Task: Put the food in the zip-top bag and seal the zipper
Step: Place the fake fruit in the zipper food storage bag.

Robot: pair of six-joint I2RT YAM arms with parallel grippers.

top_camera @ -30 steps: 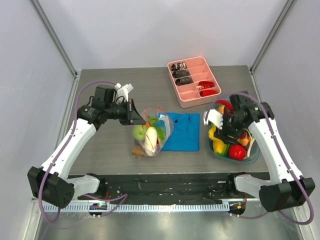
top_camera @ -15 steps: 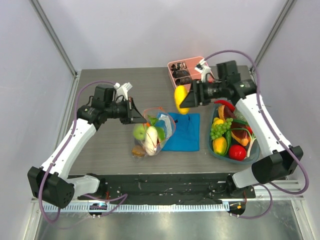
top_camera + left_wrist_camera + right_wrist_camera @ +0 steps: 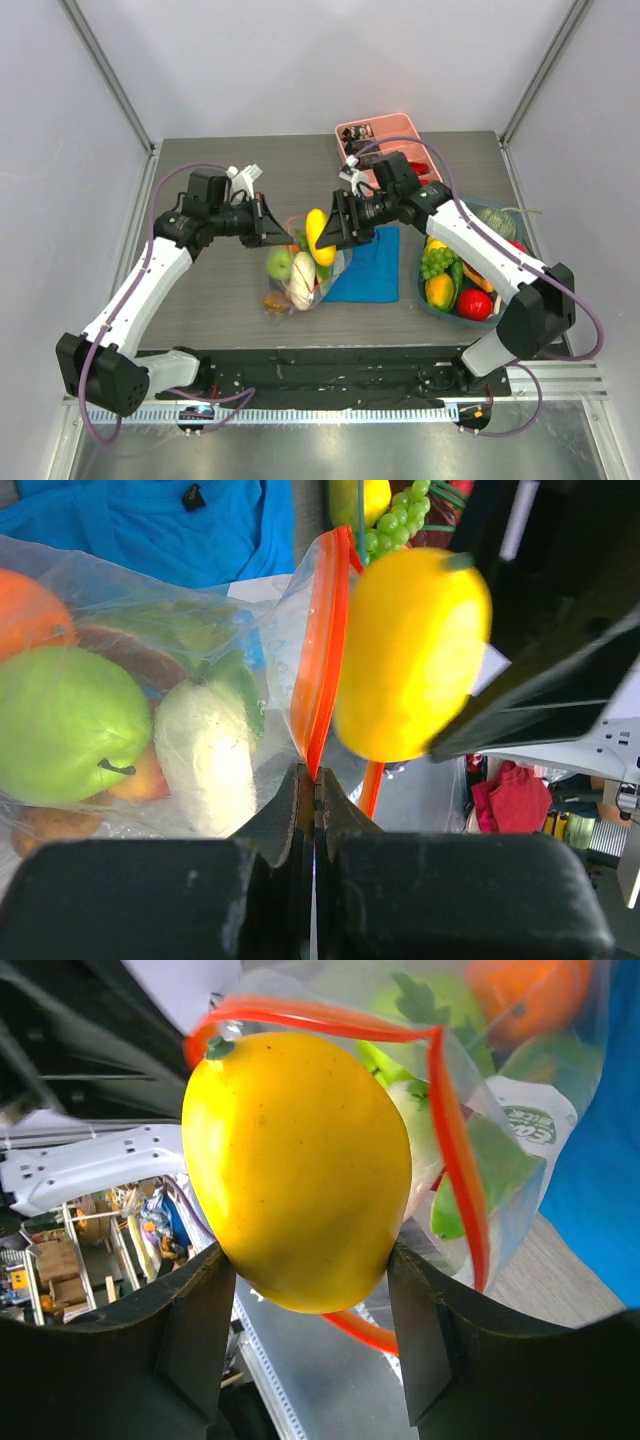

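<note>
The right claw grasps the yellow fruit at the bag mouth. The left claw is clenched on the zipper strip. Best to lower the fruit past the rim before letting go.

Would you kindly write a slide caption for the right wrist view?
Right gripper holds a yellow fruit at the open orange-red mouth of the zip-top bag.

yellow fruit in the right gripper's black fingers; orange-red zipper just behind it; green apple and blue cloth beyond
</note>
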